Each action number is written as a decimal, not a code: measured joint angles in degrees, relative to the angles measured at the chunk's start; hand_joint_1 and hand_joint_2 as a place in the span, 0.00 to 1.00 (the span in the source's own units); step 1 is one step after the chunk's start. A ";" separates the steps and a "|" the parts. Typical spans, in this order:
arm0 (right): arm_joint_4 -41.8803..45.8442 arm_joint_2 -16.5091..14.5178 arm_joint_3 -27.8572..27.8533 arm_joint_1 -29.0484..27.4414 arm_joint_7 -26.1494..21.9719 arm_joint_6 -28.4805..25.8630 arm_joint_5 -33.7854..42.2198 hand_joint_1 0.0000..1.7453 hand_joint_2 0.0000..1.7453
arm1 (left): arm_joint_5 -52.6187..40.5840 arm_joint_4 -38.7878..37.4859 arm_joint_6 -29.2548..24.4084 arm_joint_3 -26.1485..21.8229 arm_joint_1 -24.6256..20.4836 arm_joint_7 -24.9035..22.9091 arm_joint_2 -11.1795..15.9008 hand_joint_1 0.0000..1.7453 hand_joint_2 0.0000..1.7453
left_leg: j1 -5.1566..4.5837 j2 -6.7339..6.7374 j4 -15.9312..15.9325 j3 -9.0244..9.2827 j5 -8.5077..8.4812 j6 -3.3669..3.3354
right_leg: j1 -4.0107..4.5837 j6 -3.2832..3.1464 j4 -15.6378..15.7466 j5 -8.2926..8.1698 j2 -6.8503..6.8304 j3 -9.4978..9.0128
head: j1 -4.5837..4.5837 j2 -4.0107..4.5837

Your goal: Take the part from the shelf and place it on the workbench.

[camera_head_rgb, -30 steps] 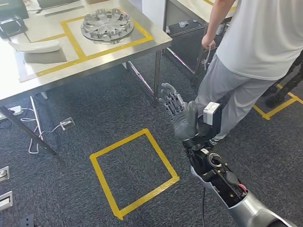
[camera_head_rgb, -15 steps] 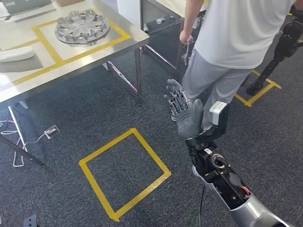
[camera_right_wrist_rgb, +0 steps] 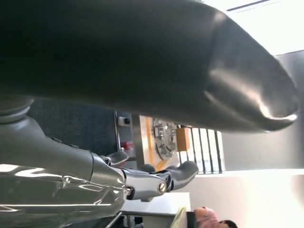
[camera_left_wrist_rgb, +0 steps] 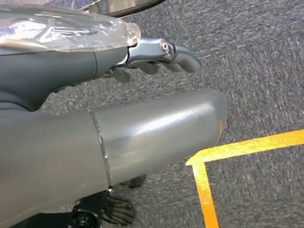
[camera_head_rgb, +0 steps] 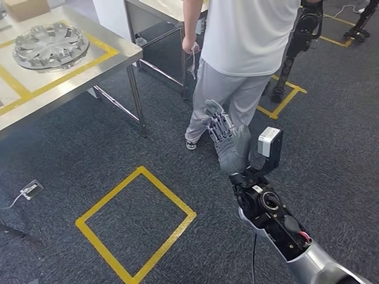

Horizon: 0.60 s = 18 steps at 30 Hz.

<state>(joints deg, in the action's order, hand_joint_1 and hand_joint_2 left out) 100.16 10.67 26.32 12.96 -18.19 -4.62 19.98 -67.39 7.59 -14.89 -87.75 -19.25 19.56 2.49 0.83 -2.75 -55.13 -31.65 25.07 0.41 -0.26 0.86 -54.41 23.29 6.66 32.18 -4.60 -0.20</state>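
Silver and ribbed, the part (camera_head_rgb: 50, 45), a round wheel-cover-like disc, lies flat on the steel worktop (camera_head_rgb: 89, 74) at the upper left of the head view, inside a rectangle of yellow tape (camera_head_rgb: 58, 78) stuck to the worktop's surface; it shows again, small and far off, in the right wrist view (camera_right_wrist_rgb: 164, 137); a brown box (camera_head_rgb: 26, 7) stands on the worktop behind it; the right hand (camera_head_rgb: 227, 142) is raised in front of the robot over dark grey carpet (camera_head_rgb: 134, 136), its fingers (camera_head_rgb: 219, 125) spread apart and pointing upward, holding nothing, well apart from the part; the left hand (camera_left_wrist_rgb: 143, 109) shows in its own wrist view over the carpet beside a corner of yellow floor tape (camera_left_wrist_rgb: 204, 164), a thick thumb and one dark finger (camera_left_wrist_rgb: 179, 54) stretched out straight with nothing between them; a person (camera_head_rgb: 241, 53) in a white shirt and grey trousers stands just beyond the right hand, back turned, one hand (camera_head_rgb: 190, 46) near a second table (camera_head_rgb: 151, 12); a yellow taped square (camera_head_rgb: 134, 225) marks the carpet to the left of the right arm; a small white floor box with a cable (camera_head_rgb: 30, 190) lies at the left edge.
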 joint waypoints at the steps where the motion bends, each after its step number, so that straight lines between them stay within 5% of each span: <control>1: 0.00 0.00 0.02 -0.03 -0.01 0.02 -0.07 0.00 0.00 | -0.04 0.00 -0.07 -0.01 -0.05 0.00 -0.09 0.00 0.00 | -0.01 0.63 0.15 0.05 -0.12 -0.30 | -0.13 0.32 -0.15 0.07 0.10 0.19 | 0.01 0.00; 3: 0.03 0.00 0.07 -0.07 -0.06 0.08 -0.32 0.00 0.00 | -0.16 0.01 -0.22 -0.01 -0.19 -0.01 -0.17 0.00 0.00 | 0.10 1.83 0.49 0.17 -0.35 -1.00 | -0.07 0.91 -2.83 1.84 -1.81 1.60 | -0.43 0.00; 6: 0.04 0.00 0.13 -0.25 -0.12 0.19 -0.68 0.00 0.00 | -0.35 0.02 -0.38 -0.01 0.06 -0.02 -0.10 0.00 0.00 | -0.02 3.66 0.57 0.21 -0.29 -1.51 | -0.25 1.51 -14.40 7.44 -5.63 6.66 | -1.06 0.00; 8: 0.02 0.00 0.13 -0.45 -0.11 0.15 -0.73 0.00 0.00 | -0.40 0.02 -0.40 -0.01 0.21 -0.02 -0.08 0.00 0.00 | -0.09 4.93 0.54 0.26 -0.19 -1.48 | -0.39 1.67 -17.72 7.95 -6.26 7.96 | -1.10 0.00; 9: 0.01 0.00 0.13 -0.49 -0.11 0.13 -0.73 0.00 0.00 | -0.40 0.02 -0.41 -0.01 0.21 -0.02 -0.07 0.00 0.00 | -0.09 5.53 0.54 0.36 -0.11 -1.39 | -0.39 1.60 -15.77 6.59 -6.51 6.88 | -1.16 0.00; 11: 0.03 0.00 0.13 -0.49 -0.13 0.13 -0.73 0.00 0.00 | -0.41 0.02 -0.41 -0.01 0.18 -0.02 -0.10 0.00 0.00 | -0.17 6.68 0.55 0.72 0.13 -1.10 | -0.10 1.13 -7.13 2.88 -8.45 2.34 | -1.32 0.00; 14: 0.06 0.00 0.13 -0.36 -0.14 0.14 -0.75 0.00 0.00 | -0.42 0.01 -0.41 -0.01 0.17 -0.03 -0.15 0.00 0.00 | -0.60 8.27 0.50 0.97 0.40 -0.46 | 0.83 0.04 -0.25 1.44 -10.95 -1.08 | -1.21 0.00; 16: 0.08 0.00 0.13 -0.38 -0.13 0.12 -0.83 0.00 0.00 | -0.46 0.01 -0.41 -0.01 0.10 -0.04 -0.19 0.00 0.00 | -0.74 9.26 0.54 1.05 0.52 0.06 | 0.74 -0.63 0.00 1.09 -9.66 -1.10 | -0.99 0.00; 18: 0.15 0.00 0.11 -0.32 -0.13 -0.01 -1.08 0.00 0.00 | -0.62 0.00 -0.41 -0.02 -0.07 -0.04 -0.19 0.00 0.00 | -0.60 7.61 -1.45 0.37 2.09 0.61 | 0.37 -1.24 0.44 0.59 -8.38 -1.14 | -0.63 0.00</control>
<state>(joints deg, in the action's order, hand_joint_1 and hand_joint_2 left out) 100.32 10.67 26.44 12.64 -18.32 -4.63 18.91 -68.01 7.59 -15.30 -87.77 -19.31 19.52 2.30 0.23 4.86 -56.58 -31.28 27.17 1.01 0.11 -0.38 -53.97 23.89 -1.72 31.04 -5.23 -0.20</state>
